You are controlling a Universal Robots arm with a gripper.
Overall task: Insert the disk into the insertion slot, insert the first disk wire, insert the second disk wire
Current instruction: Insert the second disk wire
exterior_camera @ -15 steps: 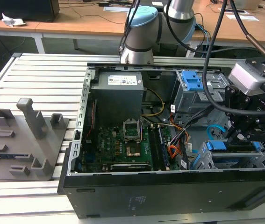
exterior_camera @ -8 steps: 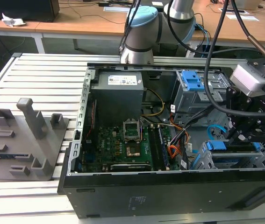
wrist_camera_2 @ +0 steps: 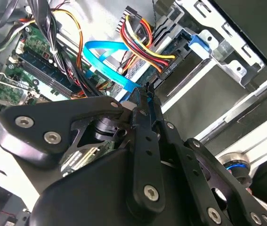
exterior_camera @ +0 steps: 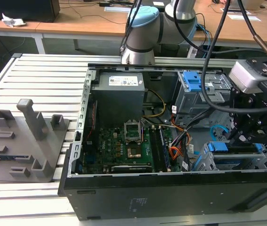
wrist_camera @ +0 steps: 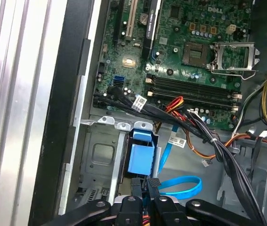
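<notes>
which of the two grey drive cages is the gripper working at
The low cage at the case's front corner on the exterior view's right, with the blue carrier in it; the gripper hangs right over it. The taller cage stands farther back.

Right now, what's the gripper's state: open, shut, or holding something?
Gripper: nearly shut, fingers slightly apart at the black connector on the disk in the insertion slot; it most likely grips something.

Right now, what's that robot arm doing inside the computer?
The arm's gripper is reaching into an open computer case, down at the low grey drive cage near the exterior view's right. The blue-framed disk already sits in that cage. The fingers look nearly closed at a connector by the disk's rear, beside a looping blue cable.
</notes>
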